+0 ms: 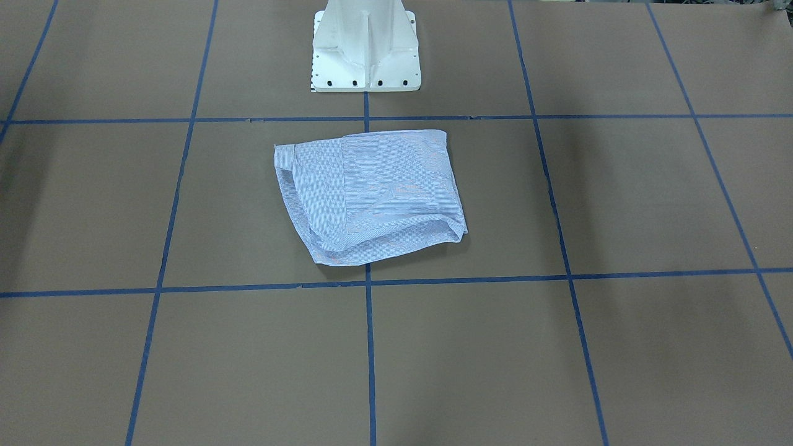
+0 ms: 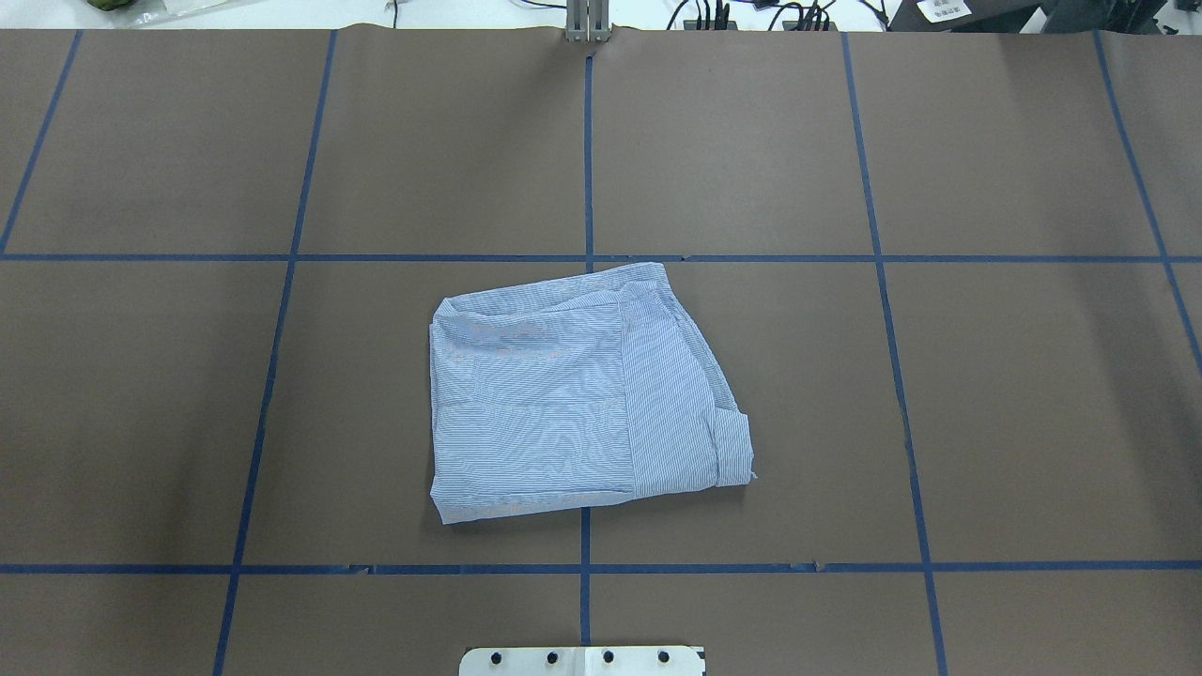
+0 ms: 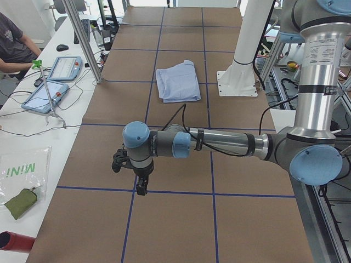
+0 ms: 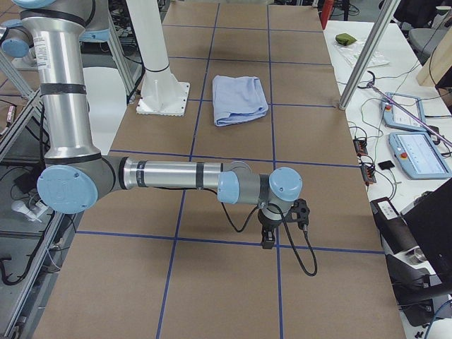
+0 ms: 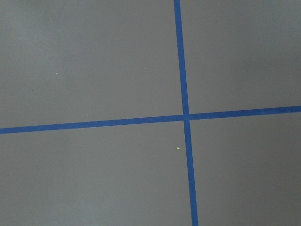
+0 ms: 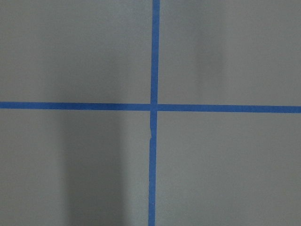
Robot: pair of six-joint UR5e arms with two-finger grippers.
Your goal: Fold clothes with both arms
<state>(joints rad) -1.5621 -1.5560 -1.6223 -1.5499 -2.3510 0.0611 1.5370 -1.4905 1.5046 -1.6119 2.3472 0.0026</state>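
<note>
While both arms reach out low at opposite ends of the table (image 2: 939,141), the folded blue-and-white striped shirt (image 2: 582,394) lies near the middle of the brown surface, a little toward the robot-side edge. It is just in front of the white pedestal base (image 1: 365,46) and apart from it. Folded into a rough, uneven rectangle, it sits across the centre blue tape line (image 2: 588,169), with 1 layer forming a band down its right part in the overhead view. The left arm (image 3: 219,143) stretches over the table's left end, its left gripper (image 3: 141,189) pointing down above the surface. The right arm (image 4: 176,175) does likewise at the right end, with the right gripper (image 4: 268,239) aimed down. Whether either gripper's fingers are parted or closed cannot be told, and both are well apart from the shirt. Each wrist camera shows brown surface and 1 crossing of tape. A person (image 3: 11,41) sits at a white bench beyond the operators' edge.
</note>
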